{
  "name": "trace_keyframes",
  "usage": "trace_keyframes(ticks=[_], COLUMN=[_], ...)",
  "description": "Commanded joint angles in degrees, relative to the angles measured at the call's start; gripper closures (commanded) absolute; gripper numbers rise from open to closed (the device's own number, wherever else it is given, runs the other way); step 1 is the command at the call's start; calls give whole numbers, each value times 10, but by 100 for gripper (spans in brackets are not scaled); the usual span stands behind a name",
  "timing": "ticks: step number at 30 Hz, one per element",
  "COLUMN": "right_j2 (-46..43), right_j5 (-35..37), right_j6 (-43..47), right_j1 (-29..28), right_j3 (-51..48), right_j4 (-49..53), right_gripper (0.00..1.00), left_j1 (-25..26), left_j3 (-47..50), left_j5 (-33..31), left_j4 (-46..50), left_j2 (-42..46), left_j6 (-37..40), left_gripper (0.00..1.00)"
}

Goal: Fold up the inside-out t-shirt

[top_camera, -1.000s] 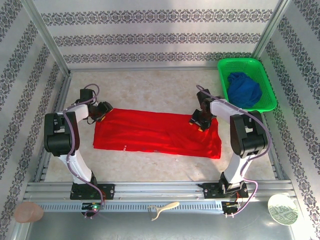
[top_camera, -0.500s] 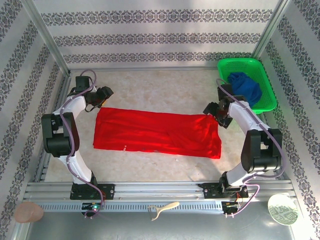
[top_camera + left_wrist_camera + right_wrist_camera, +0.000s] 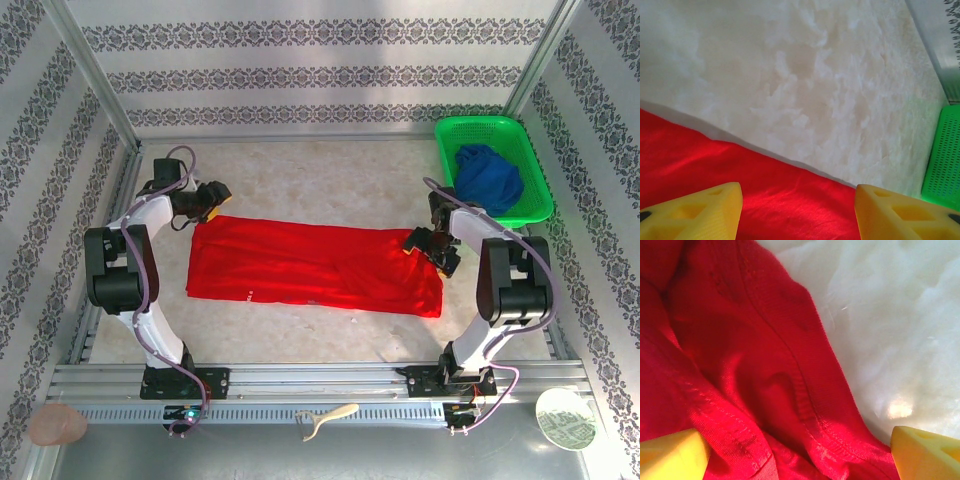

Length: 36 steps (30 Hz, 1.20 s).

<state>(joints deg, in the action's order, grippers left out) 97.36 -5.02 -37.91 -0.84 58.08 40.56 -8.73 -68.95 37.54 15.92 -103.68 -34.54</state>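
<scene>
red t-shirt (image 3: 310,265) lies flat; left pincer (image 3: 797,212) and right pincer (image 3: 800,455) both gape over its edges, gripping nothing.

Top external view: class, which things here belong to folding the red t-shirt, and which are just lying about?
Belong to the job:
red t-shirt, spread flat
left claw, open
right claw, open

Just lying about:
green basket
dark blue garment inside it
pale hooked tool, near edge
pinkish disc
white round disc
</scene>
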Motion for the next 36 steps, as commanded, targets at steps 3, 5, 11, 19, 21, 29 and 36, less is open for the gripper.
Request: trace_keyframes(ticks=[3, 5, 11, 19, 21, 29, 36], right_j2=[33, 33, -4, -60, -55, 9, 0], right_j5=[-60, -84, -78, -30, -28, -104, -149], right_j6=[40, 45, 37, 40, 49, 77, 79], right_j1=[6, 6, 8, 34, 40, 40, 23], right_j3=[-1, -4, -37, -50, -46, -35, -62], right_j4=[-21, -33, -50, -66, -67, -71, -73], right_gripper=[9, 9, 11, 8, 8, 8, 9], left_j1=[6, 9, 12, 13, 13, 15, 17], left_j3=[18, 25, 35, 39, 44, 59, 64], left_j5=[1, -3, -13, -17, -18, -23, -29], left_j4=[-16, -21, -19, -2, -3, -8, -18], left_j2=[-5, -1, 6, 17, 22, 33, 41], left_j6=[-10, -15, -11, -1, 0, -3, -11], left_gripper=[39, 39, 39, 39, 39, 39, 39])
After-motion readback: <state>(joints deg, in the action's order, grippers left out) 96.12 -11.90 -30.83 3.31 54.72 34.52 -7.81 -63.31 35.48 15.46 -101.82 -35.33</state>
